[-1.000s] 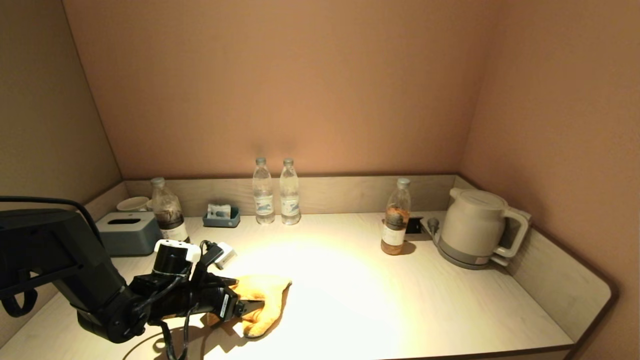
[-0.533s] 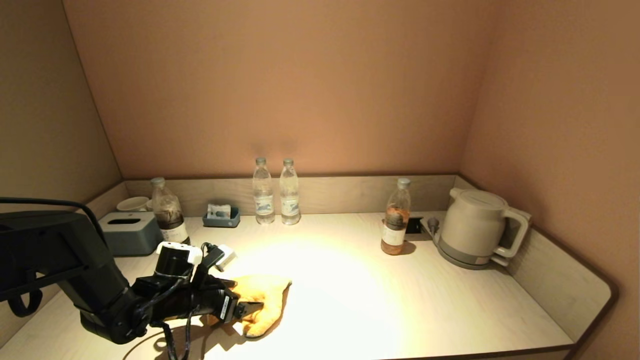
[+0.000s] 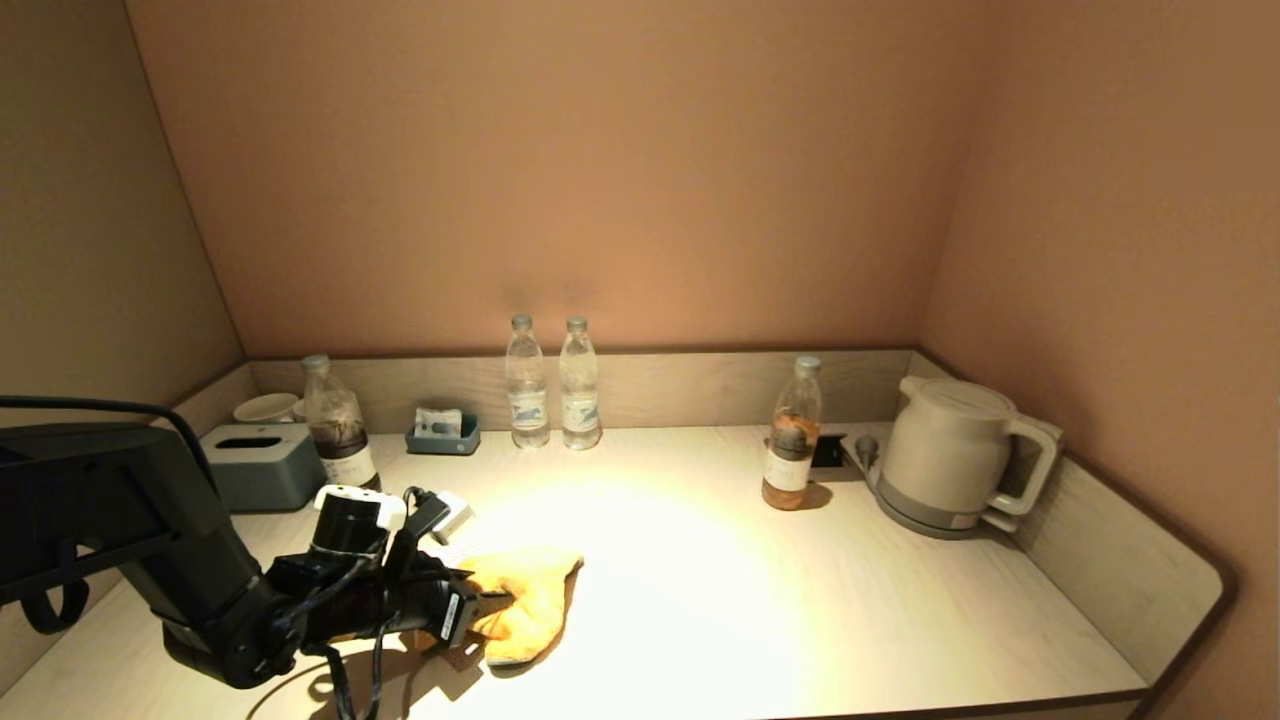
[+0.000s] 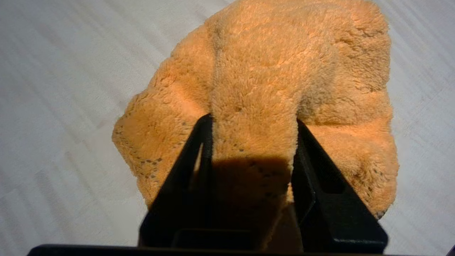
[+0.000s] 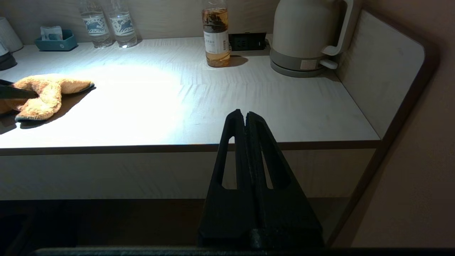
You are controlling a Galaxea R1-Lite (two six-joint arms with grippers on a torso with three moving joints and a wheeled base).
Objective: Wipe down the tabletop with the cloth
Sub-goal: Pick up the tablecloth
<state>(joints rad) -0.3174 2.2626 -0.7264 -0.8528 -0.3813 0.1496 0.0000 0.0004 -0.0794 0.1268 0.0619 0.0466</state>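
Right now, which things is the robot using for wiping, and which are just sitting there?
Using: orange cloth, pinched by the left gripper; tabletop.

Just sitting: kettle, tea bottle, two water bottles, tissue box, small tray. The right gripper waits off the table.

A plain tan-pink back wall (image 3: 600, 170) fills the upper part of the head view, met by a darker olive side wall (image 3: 80, 220) at the left of the frame and a pinkish side wall (image 3: 1110, 220) at the right. A low pale-wood upstand (image 3: 690, 385) runs along the base of the walls and rises into a rounded side panel (image 3: 1130, 570) at lower right. A pool of warm light (image 3: 640, 560) falls from above in the middle of the frame, leaving the corners dim.
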